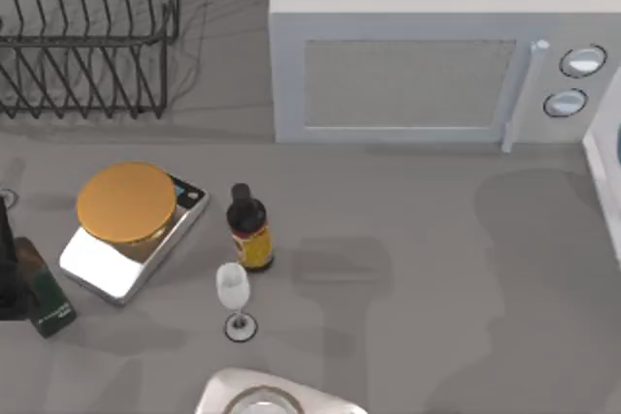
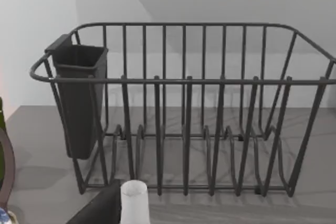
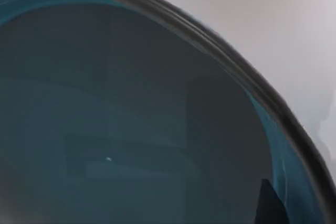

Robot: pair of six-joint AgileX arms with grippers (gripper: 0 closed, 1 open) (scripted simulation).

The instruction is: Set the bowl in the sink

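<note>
Teal glaze of the bowl (image 3: 131, 129) is filling the right wrist view, its dark rim curving against a pale surface; I cannot tell how that gripper's fingers are standing, nor the left one's. In the top view, a sliver of teal is showing at the right edge beside the sink's (image 1: 604, 191) pale rim. Farther off, the microwave (image 1: 427, 55) is sitting behind the scale (image 1: 131, 230), bottle (image 1: 248, 228) and glass (image 1: 234, 300); the dish rack (image 2: 184, 114) is facing the left wrist.
</note>
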